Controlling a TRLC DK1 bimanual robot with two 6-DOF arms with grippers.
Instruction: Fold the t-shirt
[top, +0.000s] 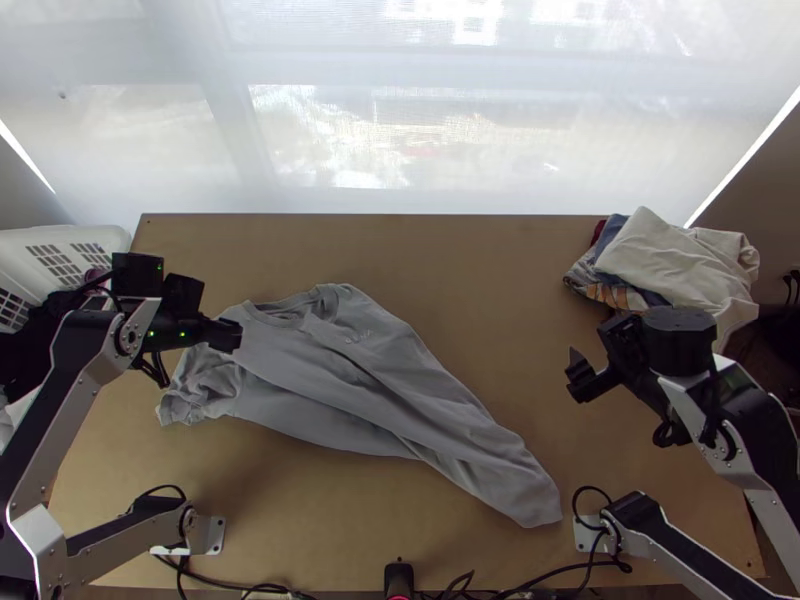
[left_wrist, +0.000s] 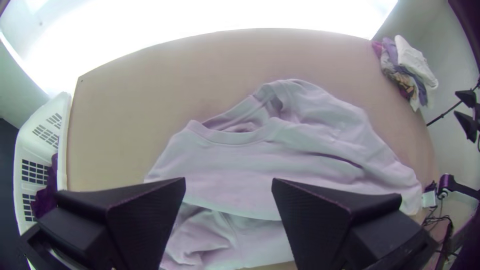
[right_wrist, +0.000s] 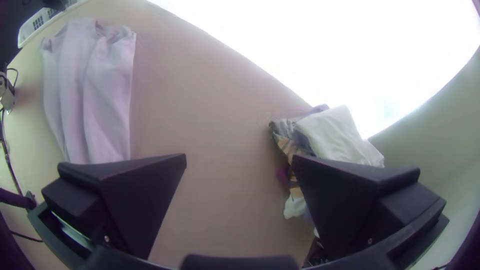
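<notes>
Left end effector (top: 228, 335) wide above grey t-shirt (top: 340, 380), right end effector (top: 576, 374) wide, angled inward over table (top: 490, 290)

The t-shirt (top: 350, 390) lay on the table (top: 450, 260), slanting from the left half, where its collar was toward the far side, to its near right end. The pile of clothes (top: 670, 255) sat at the table's far right corner, beyond the t-shirt. A basket (left_wrist: 63, 115) stood by the table's left edge, toward the far end, with cloth (left_wrist: 48, 192) in it. The left gripper (top: 236, 335) was above the t-shirt's left part; the right gripper (top: 577, 375) was between t-shirt and pile, nearer than the pile. Cables (right_wrist: 6, 150) ran along the near edge.
</notes>
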